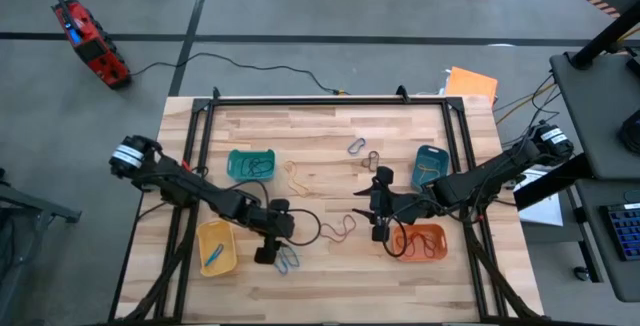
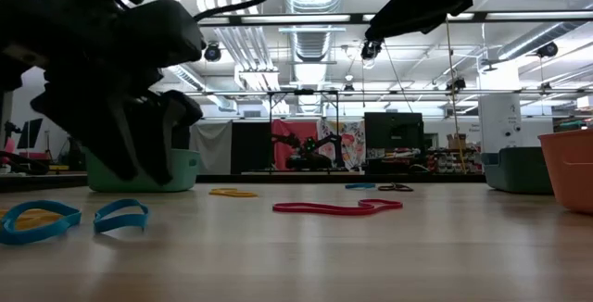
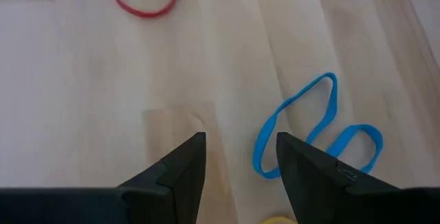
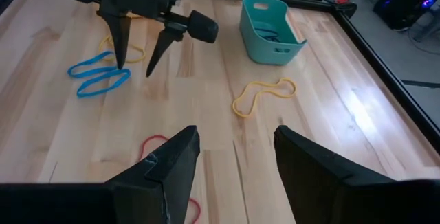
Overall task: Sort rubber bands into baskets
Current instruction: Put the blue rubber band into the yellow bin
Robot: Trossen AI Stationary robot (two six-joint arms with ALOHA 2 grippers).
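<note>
Low over table, left hand (image 1: 268,256) open beside blue rubber bands (image 1: 287,259)

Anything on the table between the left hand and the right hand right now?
Yes: in the high view a red rubber band lies on the wood between the left hand and the right hand. The low view shows it flat on the table.
</note>
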